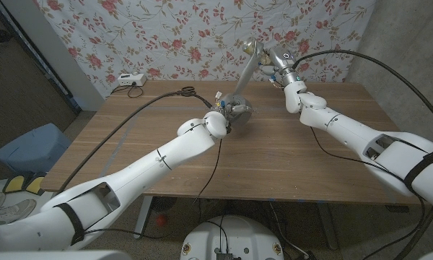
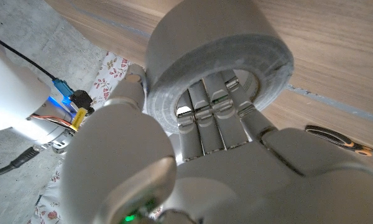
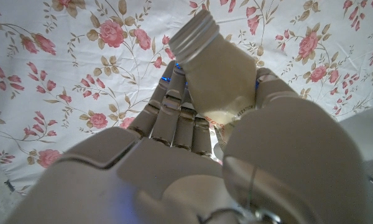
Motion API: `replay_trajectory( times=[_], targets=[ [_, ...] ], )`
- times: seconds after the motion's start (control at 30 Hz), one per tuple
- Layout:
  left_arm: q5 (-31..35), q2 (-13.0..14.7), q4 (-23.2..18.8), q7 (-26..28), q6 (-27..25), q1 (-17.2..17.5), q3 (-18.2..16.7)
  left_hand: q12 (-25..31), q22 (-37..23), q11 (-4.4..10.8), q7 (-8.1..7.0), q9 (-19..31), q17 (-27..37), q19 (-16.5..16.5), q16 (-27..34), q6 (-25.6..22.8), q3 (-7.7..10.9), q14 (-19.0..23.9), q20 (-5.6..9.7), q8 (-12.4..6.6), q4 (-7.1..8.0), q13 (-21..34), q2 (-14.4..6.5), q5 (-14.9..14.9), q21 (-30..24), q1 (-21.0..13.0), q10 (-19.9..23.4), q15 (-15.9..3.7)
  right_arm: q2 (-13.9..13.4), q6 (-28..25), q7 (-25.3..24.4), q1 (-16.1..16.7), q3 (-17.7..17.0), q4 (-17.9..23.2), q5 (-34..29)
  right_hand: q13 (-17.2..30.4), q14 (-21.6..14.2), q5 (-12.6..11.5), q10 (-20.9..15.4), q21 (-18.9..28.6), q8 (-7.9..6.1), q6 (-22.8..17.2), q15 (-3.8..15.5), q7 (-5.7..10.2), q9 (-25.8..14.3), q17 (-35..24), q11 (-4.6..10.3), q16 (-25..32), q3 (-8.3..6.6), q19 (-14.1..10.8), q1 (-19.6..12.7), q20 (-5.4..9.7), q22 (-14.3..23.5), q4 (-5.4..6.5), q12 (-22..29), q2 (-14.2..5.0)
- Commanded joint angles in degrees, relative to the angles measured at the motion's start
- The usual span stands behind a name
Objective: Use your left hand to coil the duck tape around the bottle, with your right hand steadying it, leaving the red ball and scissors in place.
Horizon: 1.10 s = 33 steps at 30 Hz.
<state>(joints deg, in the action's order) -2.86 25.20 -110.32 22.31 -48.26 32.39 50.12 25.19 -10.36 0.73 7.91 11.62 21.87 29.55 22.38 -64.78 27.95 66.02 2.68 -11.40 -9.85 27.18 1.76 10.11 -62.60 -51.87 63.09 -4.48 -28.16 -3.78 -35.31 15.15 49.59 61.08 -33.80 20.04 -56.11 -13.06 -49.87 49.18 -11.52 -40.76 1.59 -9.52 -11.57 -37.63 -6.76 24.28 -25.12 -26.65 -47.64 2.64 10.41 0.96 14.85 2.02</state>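
Observation:
My left hand (image 1: 224, 119) holds the grey duct tape roll (image 1: 241, 110) just above the table's middle. In the left wrist view its fingers (image 2: 212, 115) reach through the core of the tape roll (image 2: 217, 56). A grey strip of tape (image 1: 244, 76) runs from the roll up to the bottle (image 1: 254, 49). My right hand (image 1: 278, 63) holds that bottle raised over the table's far side. The right wrist view shows a pale bottle (image 3: 214, 71) with a threaded open neck, gripped between the fingers (image 3: 174, 118) and thumb. Black scissors (image 1: 187, 91) (image 2: 339, 138) lie on the table at the far left of centre.
A white box (image 1: 126, 79) with a cable stands at the table's far left corner. A black cable (image 1: 141, 108) crosses the left half of the wooden table (image 1: 332, 166). A small red thing (image 1: 159, 219) lies on the floor under the table. Flowered wallpaper (image 1: 202, 29) is behind.

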Motion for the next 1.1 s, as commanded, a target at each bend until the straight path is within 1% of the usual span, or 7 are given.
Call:
replay_trajectory(
  times=[0.03,0.2,0.47,0.7,0.8,0.97,1.1],
  targets=[
    [-0.6,0.2,1.5,-2.3,-0.3,-0.3,-2.1,-0.2,0.0,7.26,-0.02,0.1,0.2,0.0,0.0,-0.2,1.49,7.4,-0.03,-0.35,1.6,0.1,-9.0,0.4,-0.3,-8.5,7.6,-7.68,0.1,4.3,-8.4,1.4,-2.7,-0.3,3.7,0.2,-6.4,-0.4,-14.0,0.2,-0.42,-17.5,10.1,10.13,-0.2,-0.3,7.43,-0.1,-0.24,0.3,-3.4,7.03,0.1,0.6,0.0,-11.56],
    [-0.1,0.7,1.7,-2.5,-1.6,-1.1,-1.9,-0.3,0.0,7.21,0.0,0.1,0.2,0.0,0.0,-0.2,1.46,7.5,-0.05,-0.34,1.55,0.1,-8.9,0.4,-0.4,-8.6,7.6,-7.66,-0.2,5.4,-8.4,1.4,-3.1,-0.9,4.5,0.2,-6.3,-0.4,-14.1,0.3,-0.41,-17.5,10.09,10.19,-0.2,-0.3,7.49,-0.1,-0.22,0.4,-3.4,7.13,0.1,0.63,-0.1,-11.57],
    [3.3,1.4,1.8,0.5,-5.4,-2.2,-1.4,-0.5,0.0,7.27,-0.04,0.1,0.2,-0.1,-0.1,-0.1,1.42,7.4,-0.09,-0.29,1.58,0.3,-9.0,0.4,-0.4,-8.5,7.5,-7.62,-0.3,8.9,-11.1,1.9,-3.8,-2.7,5.6,0.3,-6.2,-0.3,-13.9,0.3,-0.35,-17.4,10.11,10.34,-0.2,-0.4,7.48,-0.3,-0.17,0.7,-3.4,7.48,0.1,0.66,-0.3,-11.53],
    [6.4,1.7,2.6,2.5,-7.3,-3.5,-1.0,-0.5,0.0,7.26,0.04,0.1,0.1,-0.3,-0.1,0.0,1.43,7.4,-0.05,-0.23,1.62,0.4,-9.0,0.4,-0.5,-8.4,7.7,-7.61,0.9,13.8,-20.5,1.9,-3.6,-7.8,4.8,0.6,-4.9,-0.4,-12.7,0.3,-0.08,-16.6,10.14,10.92,-0.2,-0.4,7.88,-1.0,-0.03,1.3,-3.5,8.12,0.1,0.62,-0.8,-11.32],
    [7.1,1.7,3.4,3.0,-6.6,-3.7,-1.4,-0.6,0.0,7.36,0.02,0.1,0.1,-0.3,-0.1,0.0,1.41,7.4,-0.03,-0.24,1.62,0.4,-9.0,0.4,-0.5,-8.4,7.6,-7.6,1.0,15.1,-24.8,2.1,-3.2,-9.0,3.8,0.7,-4.6,-0.4,-12.5,0.2,-0.03,-16.4,10.08,11.1,-0.2,-0.4,7.92,-1.1,0.06,1.6,-3.4,8.21,0.1,0.71,-0.9,-11.3],
    [8.8,1.8,5.1,3.3,-5.6,-5.0,-1.3,-0.6,0.0,7.36,-0.07,0.1,0.1,-0.4,-0.2,-0.1,1.4,7.3,0.16,-0.25,1.61,0.5,-9.0,0.4,-0.5,-8.4,7.7,-7.66,-0.1,14.8,-28.7,2.7,-1.7,-7.9,0.6,0.7,-4.4,-0.4,-12.4,0.2,-0.02,-16.2,10.12,11.39,-0.2,-0.4,8.15,-1.3,0.12,1.7,-3.3,8.27,0.1,0.88,-1.0,-11.46],
    [10.2,1.5,6.3,3.9,-4.9,-5.7,-1.4,-0.8,0.0,7.4,-0.24,0.1,0.1,-0.7,-0.3,0.1,1.37,7.1,0.24,-0.2,1.66,0.5,-9.1,0.4,-0.5,-8.4,7.6,-7.64,1.5,17.0,-28.7,6.4,-8.2,-6.4,-6.3,0.7,-4.4,-0.4,-12.5,0.2,-0.05,-16.2,10.1,11.39,-0.2,-0.4,8.2,-1.3,0.17,1.7,-3.2,8.27,0.1,0.96,-1.0,-11.49]
  ],
)
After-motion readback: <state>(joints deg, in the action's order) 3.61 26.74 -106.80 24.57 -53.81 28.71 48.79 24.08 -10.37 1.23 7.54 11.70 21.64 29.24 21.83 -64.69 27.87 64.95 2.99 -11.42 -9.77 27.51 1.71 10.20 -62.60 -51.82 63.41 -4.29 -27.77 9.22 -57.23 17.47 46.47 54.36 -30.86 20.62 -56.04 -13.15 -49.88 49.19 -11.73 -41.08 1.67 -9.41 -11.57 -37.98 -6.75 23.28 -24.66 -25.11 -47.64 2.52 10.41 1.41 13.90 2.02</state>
